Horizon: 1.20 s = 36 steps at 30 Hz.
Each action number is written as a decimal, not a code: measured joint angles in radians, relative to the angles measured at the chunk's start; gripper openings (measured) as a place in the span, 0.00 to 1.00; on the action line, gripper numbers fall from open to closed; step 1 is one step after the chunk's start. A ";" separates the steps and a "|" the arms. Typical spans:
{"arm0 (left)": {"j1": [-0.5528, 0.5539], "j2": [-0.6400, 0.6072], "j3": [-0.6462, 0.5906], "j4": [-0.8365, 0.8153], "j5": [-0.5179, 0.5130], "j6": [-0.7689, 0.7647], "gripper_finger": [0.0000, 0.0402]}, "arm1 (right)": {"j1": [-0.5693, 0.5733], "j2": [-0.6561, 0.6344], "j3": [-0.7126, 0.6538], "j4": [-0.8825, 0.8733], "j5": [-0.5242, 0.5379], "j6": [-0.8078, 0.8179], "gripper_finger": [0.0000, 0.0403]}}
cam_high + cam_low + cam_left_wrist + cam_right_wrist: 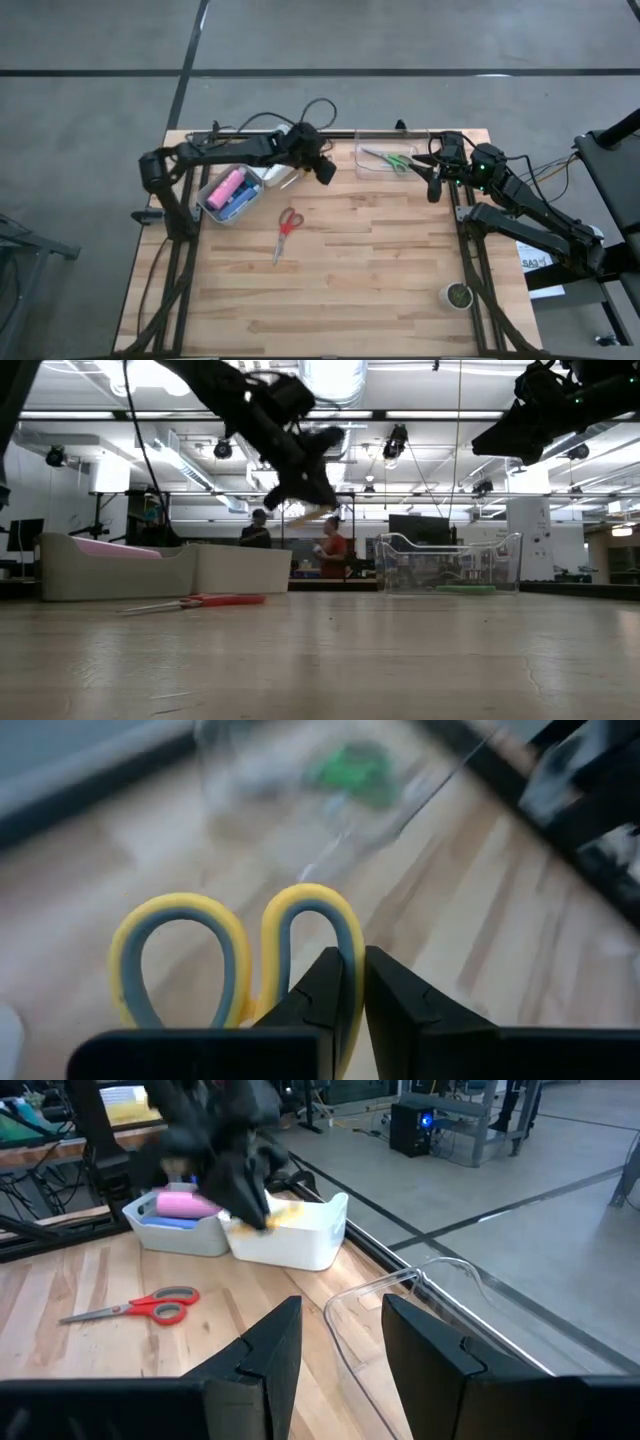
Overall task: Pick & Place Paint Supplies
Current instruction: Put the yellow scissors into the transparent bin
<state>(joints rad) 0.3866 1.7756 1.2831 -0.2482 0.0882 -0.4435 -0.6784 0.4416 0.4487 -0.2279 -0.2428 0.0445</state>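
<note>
My left gripper [324,170] hangs above the table between the white trays and a clear box [390,160], shut on yellow-handled scissors [235,955]. In the low view it hangs high over the table, a yellowish bit [312,512] showing below its fingers [300,485]. A pink bottle [230,186] lies on something blue in the left white tray [212,206]; the right wrist view shows the bottle [185,1203] too. My right gripper [340,1345] waits open at the table's right, near the clear box [400,1285], nothing between its fingers. My left gripper pinches the yellow scissors between its two fingers at one handle loop [318,925], where the loop runs down behind the fingertips. Both loops stick out past the fingers. The blades stick out toward the white trays. The scissors hang clear of the table.
Green-handled scissors [398,160] lie in the clear box. Red-handled scissors [287,226] lie on the bare wood at the middle. A second white tray [272,180] adjoins the first. A small dark round thing [457,295] sits near the right front. People stand in the room beyond [330,555].
</note>
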 joint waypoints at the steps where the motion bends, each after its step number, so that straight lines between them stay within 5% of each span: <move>1: 0.000 -0.022 0.000 0.010 -0.004 0.023 0.08 | 0.000 0.000 0.000 0.000 0.000 0.000 0.34; 7: -0.002 -0.107 0.002 0.134 -0.037 0.152 0.08 | 0.000 0.000 0.000 0.000 0.000 0.000 0.34; 23: -0.002 -0.129 0.010 0.497 -0.002 0.186 0.08 | 0.000 0.000 0.000 0.000 0.000 0.000 0.34; 36: -0.005 0.074 0.281 0.494 0.062 0.231 0.08 | 0.000 0.000 0.000 0.000 0.000 0.000 0.34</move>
<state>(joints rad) 0.3820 1.8495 1.5637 0.2457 0.1504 -0.2126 -0.6783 0.4415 0.4488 -0.2283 -0.2424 0.0446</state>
